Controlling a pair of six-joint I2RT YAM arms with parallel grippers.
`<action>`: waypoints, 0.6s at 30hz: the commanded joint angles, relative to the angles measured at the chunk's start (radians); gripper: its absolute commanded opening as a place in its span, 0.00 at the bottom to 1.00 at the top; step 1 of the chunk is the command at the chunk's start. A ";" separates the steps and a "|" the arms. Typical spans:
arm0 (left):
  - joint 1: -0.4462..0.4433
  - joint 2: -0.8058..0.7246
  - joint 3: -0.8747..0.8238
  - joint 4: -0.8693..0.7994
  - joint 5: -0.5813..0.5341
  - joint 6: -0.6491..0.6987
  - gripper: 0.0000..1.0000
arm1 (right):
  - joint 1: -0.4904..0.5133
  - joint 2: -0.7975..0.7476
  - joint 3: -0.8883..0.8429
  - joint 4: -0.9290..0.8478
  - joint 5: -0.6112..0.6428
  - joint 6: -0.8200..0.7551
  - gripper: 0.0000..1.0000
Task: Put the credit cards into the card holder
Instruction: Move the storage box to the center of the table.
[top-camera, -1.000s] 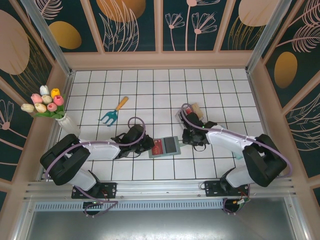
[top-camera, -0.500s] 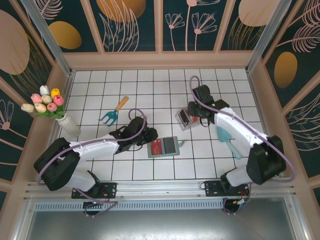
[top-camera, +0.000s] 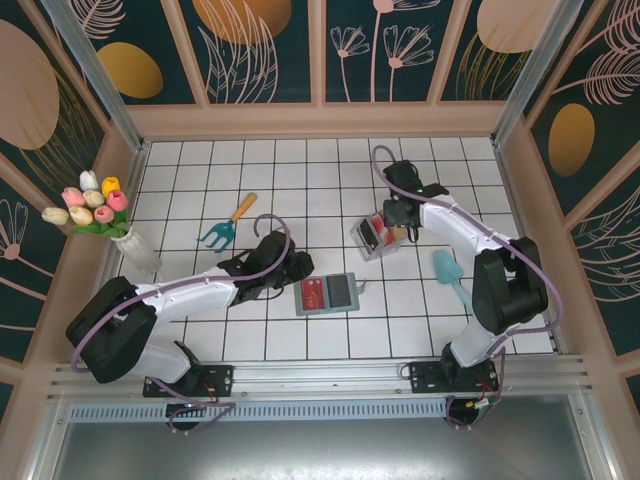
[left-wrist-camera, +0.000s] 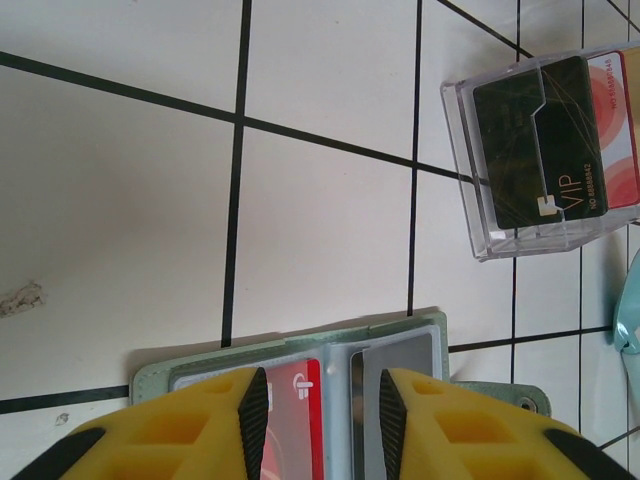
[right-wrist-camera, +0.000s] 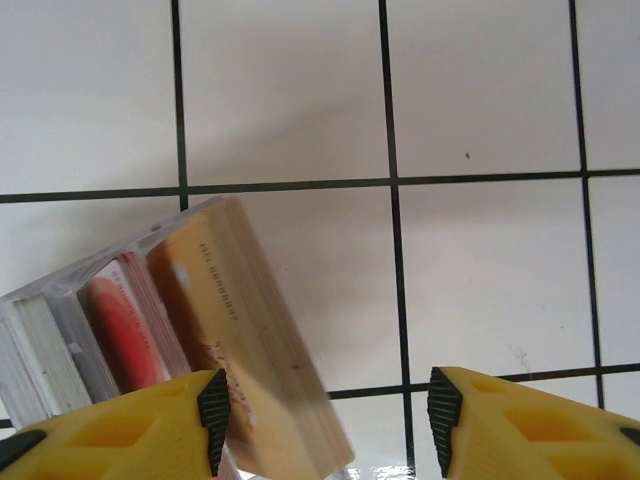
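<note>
Bench of white square tiles (top-camera: 300, 180) carries it all. Near its front middle, the left gripper (left-wrist-camera: 322, 405) hovers, jaws apart and empty, over the flat sage-green folding card holder (top-camera: 330, 293), a red card (left-wrist-camera: 298, 400) tucked inside. Farther back, the right gripper (right-wrist-camera: 328, 398), jaws wide and empty, hangs above the clear plastic tray (left-wrist-camera: 462, 170) holding black, red and tan credit cards (left-wrist-camera: 540, 140).

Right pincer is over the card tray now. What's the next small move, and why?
Probably shift the right pincer sideways until the tan plastic card sits centred between its fingers. The jaws stand open, but that card, leaning at the end of the clear plastic tray, lies close to one finger, off centre.
</note>
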 joint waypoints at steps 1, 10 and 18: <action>0.002 0.015 0.035 -0.020 -0.003 0.023 0.38 | -0.045 0.020 0.010 0.060 -0.218 -0.005 0.63; 0.002 0.018 0.047 -0.033 0.003 0.027 0.38 | -0.119 0.100 0.007 0.117 -0.514 0.044 0.67; 0.002 0.009 0.039 -0.046 -0.004 0.026 0.38 | -0.093 0.068 -0.061 0.183 -0.688 0.107 0.66</action>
